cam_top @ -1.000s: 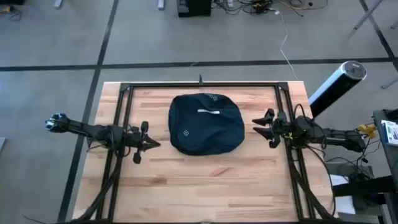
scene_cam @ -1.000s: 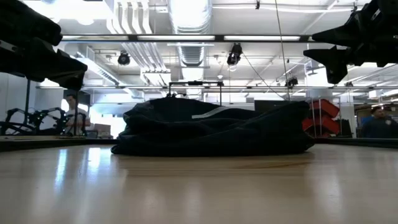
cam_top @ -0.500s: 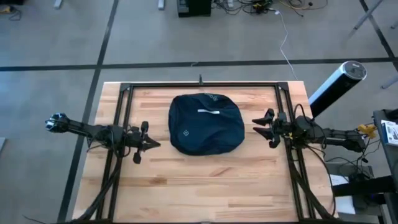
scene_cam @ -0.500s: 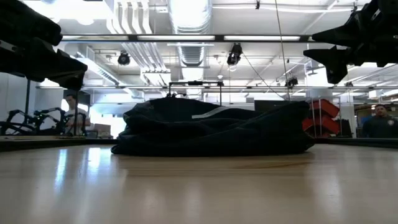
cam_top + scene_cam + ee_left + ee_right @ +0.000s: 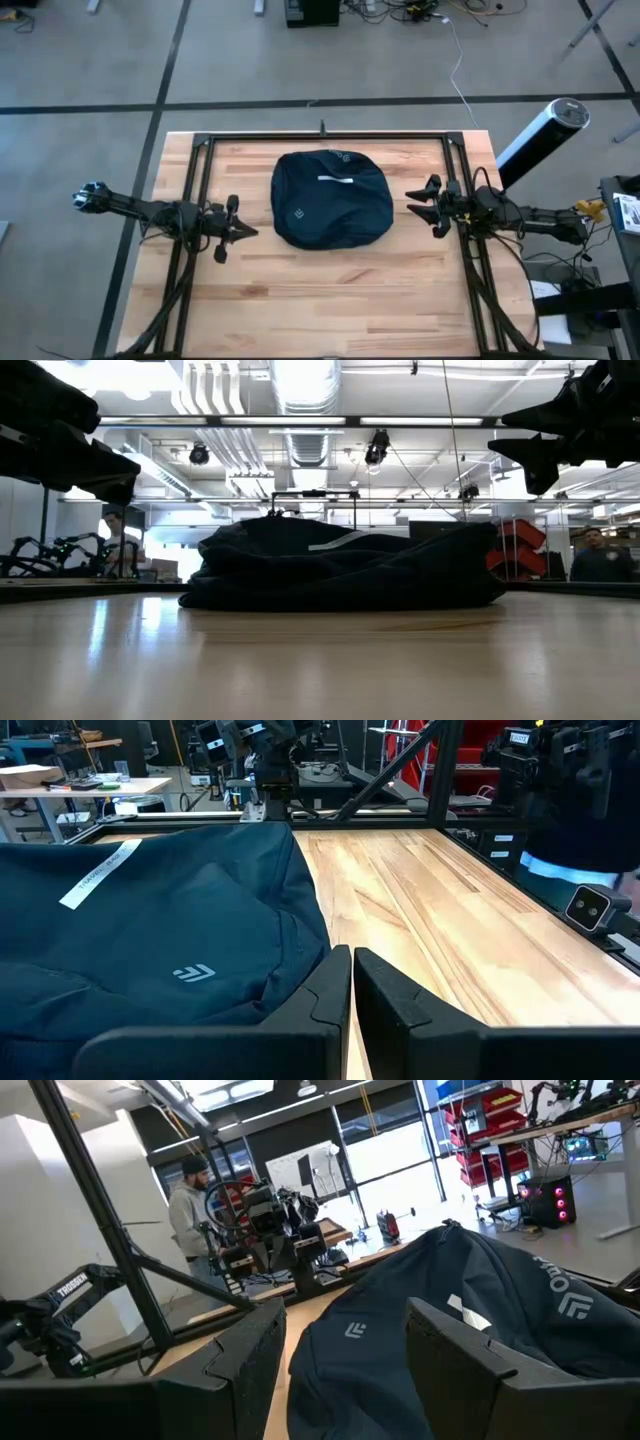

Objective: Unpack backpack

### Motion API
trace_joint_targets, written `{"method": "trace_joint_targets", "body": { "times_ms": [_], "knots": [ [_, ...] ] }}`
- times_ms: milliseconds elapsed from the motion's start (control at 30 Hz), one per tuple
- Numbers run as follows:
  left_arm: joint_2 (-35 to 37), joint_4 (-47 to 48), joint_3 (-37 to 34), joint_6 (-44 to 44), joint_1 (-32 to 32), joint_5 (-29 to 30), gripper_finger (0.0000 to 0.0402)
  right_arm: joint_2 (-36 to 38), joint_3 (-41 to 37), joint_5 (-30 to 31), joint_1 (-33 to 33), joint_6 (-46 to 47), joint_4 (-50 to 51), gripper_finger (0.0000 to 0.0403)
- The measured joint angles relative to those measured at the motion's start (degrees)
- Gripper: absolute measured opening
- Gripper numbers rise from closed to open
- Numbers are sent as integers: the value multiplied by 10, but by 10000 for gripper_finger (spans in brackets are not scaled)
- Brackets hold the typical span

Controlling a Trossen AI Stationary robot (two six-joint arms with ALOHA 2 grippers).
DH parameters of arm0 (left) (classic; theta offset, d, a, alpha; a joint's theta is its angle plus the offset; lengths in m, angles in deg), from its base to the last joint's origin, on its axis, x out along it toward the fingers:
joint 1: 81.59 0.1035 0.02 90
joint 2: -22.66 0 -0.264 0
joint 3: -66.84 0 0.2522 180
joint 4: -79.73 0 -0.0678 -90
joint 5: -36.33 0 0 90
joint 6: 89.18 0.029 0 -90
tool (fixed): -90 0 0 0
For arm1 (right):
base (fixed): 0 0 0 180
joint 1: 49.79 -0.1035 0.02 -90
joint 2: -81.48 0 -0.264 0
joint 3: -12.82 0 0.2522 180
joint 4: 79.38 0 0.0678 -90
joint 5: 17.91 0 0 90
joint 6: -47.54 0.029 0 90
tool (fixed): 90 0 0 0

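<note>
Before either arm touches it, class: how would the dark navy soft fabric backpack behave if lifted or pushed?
The dark navy soft fabric backpack would probably sag rather than hold its shape: it lies slumped and creased on the wooden table. Pushed, it would likely bunch or drag, not roll. Its rounded bulge suggests contents, so perhaps some weight.

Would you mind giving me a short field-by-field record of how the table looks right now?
backpack: backpack lies flat near the middle of the table, looks closed, nothing taken out
left gripper: left gripper shut, empty, beside the backpack's left side, not touching
right gripper: right gripper open, empty, off the backpack's right side, not touching
background: a person stands beyond the table
</note>
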State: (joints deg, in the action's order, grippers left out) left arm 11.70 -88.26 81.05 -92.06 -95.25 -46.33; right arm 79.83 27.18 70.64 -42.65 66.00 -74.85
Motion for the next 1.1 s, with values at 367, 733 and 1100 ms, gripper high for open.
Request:
{"method": "trace_joint_targets", "body": {
  "times_ms": [367,733,1100],
  "knots": [
    [0,0,0,0,0,0,6,0,0,0,0,0,0,186],
    [0,0,0,0,0,0,6,0,0,0,0,0,0,186],
    [0,0,0,0,0,0,6,-1,0,17,0,-87,-29,186]
  ]
}}
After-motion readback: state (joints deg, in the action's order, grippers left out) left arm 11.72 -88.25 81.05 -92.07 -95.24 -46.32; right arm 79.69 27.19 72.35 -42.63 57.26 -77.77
